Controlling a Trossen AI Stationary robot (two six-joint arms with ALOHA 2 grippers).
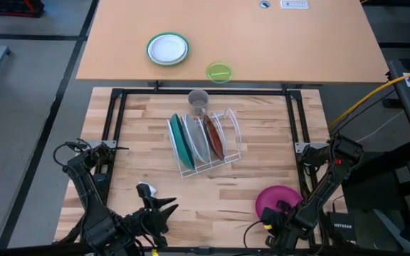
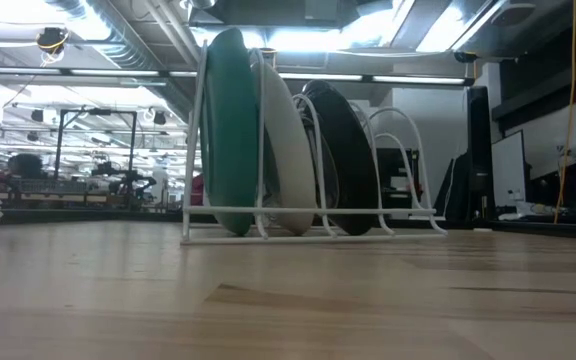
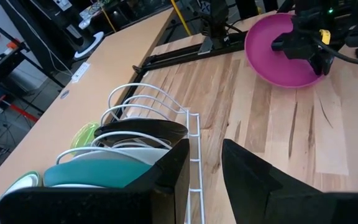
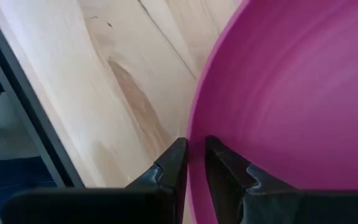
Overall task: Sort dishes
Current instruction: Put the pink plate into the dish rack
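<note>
From above, a white wire rack stands in the middle of the wooden table with three plates upright in its slots: a teal plate at the left end, a white plate beside it, and a dark red plate next, with the slots to its right bare. A grey cup stands just behind the rack. The pink plate lies near the table's front right corner, where the right gripper straddles its near rim. The left gripper hangs over the front left of the table, holding nothing. On the paler table behind sit a small green-rimmed white plate and a small lime-green dish. The low view shows the rack side on, with the teal plate, the white plate and the dark plate leaning in a row; neither gripper appears here. The left wrist view looks past that arm's own fingers, which stand slightly apart with nothing between them, over the rack toward the pink plate, with the other arm's gripper at it. In the right wrist view the two fingers stand slightly apart around the rim of the pink plate, one on each side of its edge, above the wood.
</note>
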